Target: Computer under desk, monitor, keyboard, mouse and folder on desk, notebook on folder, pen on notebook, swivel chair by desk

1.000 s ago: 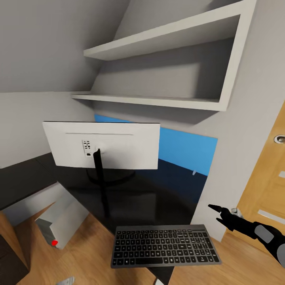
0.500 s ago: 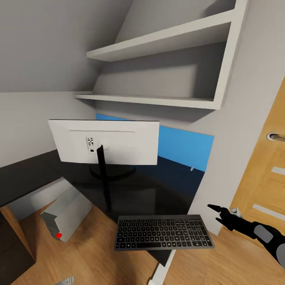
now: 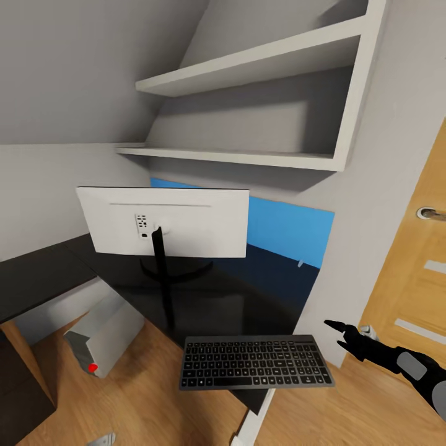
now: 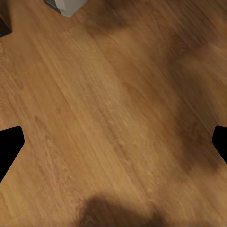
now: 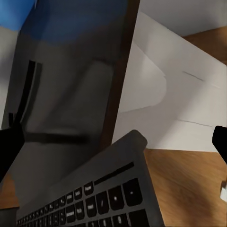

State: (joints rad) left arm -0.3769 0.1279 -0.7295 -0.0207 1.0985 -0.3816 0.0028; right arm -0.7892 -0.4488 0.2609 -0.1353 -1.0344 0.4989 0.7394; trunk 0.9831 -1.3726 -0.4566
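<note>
Head view: the monitor [image 3: 166, 222] stands on the glossy black desk [image 3: 260, 297] well back from the near edge, its white back toward the onlooker. The keyboard [image 3: 256, 362] lies at the desk's near edge, part of it overhanging the corner, so it likely needs pushing inward to sit beside the monitor. The computer [image 3: 102, 333] rests on the wooden floor [image 3: 148, 396] below the desk's left wing, red dot outward. The right gripper [image 3: 339, 329] hangs free just off the keyboard's right end, beside the white panel leg [image 3: 319, 328], holding nothing; whether its fingers are parted cannot be told here.

Left wrist view: the left gripper [image 4: 113, 144] is spread wide over bare floor, empty, a corner of the computer [image 4: 66, 5] beyond.

Right wrist view: the right gripper's fingers [image 5: 10, 146] stand wide apart, framing the keyboard's end [image 5: 90, 189] and the desk edge [image 5: 120, 80], seemingly lined up for a grasp.
</note>
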